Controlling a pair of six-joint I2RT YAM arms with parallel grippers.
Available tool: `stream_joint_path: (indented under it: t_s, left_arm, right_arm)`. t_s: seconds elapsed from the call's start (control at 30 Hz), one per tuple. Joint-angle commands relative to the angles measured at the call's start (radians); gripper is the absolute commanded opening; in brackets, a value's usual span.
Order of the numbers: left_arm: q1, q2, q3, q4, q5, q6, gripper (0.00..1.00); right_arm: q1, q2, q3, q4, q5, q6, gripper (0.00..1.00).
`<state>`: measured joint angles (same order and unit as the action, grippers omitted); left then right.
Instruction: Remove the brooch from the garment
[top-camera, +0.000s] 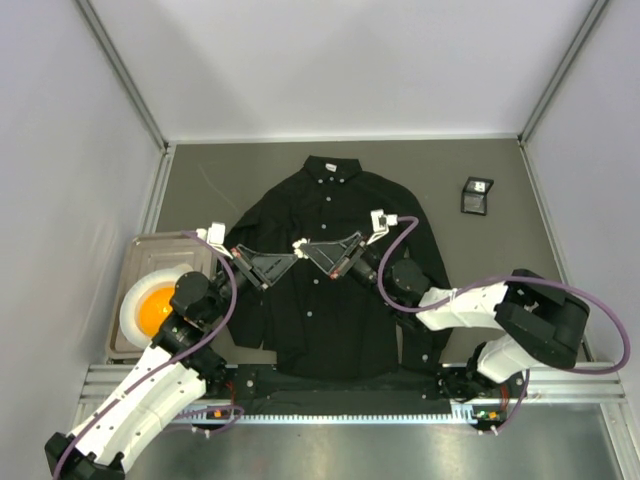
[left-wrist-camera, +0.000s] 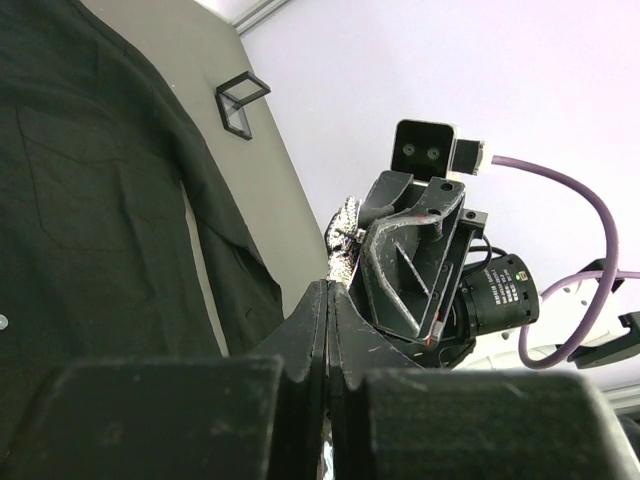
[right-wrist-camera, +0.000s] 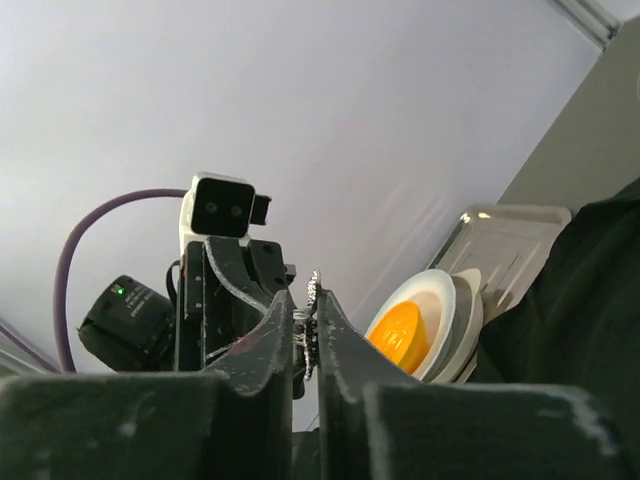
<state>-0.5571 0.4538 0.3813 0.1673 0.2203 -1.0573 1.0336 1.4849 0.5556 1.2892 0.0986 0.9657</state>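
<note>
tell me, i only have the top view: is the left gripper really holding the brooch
observer: yes, the left wrist view shows the left gripper shut on the brooch, which sticks out past its tips
operator: and the right one
observer: the right wrist view shows the right gripper pinching the brooch too, edge-on
operator: any shirt caught on it
observer: no, in the left wrist view no cloth hangs from it; the shirt lies apart

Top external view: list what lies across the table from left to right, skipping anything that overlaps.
metal tray → left gripper → brooch → right gripper → small black box. The garment spans the middle, so it is left out.
</note>
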Motion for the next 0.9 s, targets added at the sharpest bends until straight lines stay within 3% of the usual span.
stream_joint_path:
  t_s: [0.0,0.03,0.1,0.13,0.3,0.47,0.53,0.7,0.87]
  left_arm:
    - [-0.004,-0.027,0.019,0.038,0.031,0.028,0.0]
    - [-0.004,-0.029,0.025,0.019,0.028,0.033,0.0]
    - [-0.003,-0.033,0.03,0.009,0.025,0.034,0.0]
    - [-0.004,-0.036,0.03,0.009,0.027,0.033,0.0]
    - [-0.003,-0.038,0.028,0.008,0.017,0.031,0.0]
    - [-0.003,-0.037,0.031,0.017,0.016,0.007,0.0]
    - [-0.003,-0.037,0.031,0.021,0.013,-0.007,0.0]
    - [-0.003,-0.037,0.03,0.035,0.016,-0.036,0.0]
    - [-0.004,-0.04,0.027,0.032,0.019,-0.043,0.0]
  right_arm:
    - [-0.013,-0.076,-0.015,-0.019,0.09,0.053,0.15]
    - [-0.021,-0.092,-0.028,-0.021,0.098,0.047,0.34]
    - [-0.049,-0.124,-0.057,-0.056,0.098,0.047,0.45]
    - [-0.058,-0.149,-0.065,-0.065,0.096,0.044,0.55]
    - [-0.076,-0.179,-0.106,-0.019,0.011,-0.005,0.71]
    - [-0.081,-0.117,-0.062,0.036,-0.201,-0.085,0.71]
    - [-0.081,-0.092,-0.063,0.099,-0.214,-0.071,0.58]
    - [-0.081,-0.011,-0.026,0.147,-0.254,-0.047,0.44]
    - [-0.081,0.021,0.009,0.17,-0.27,-0.044,0.42]
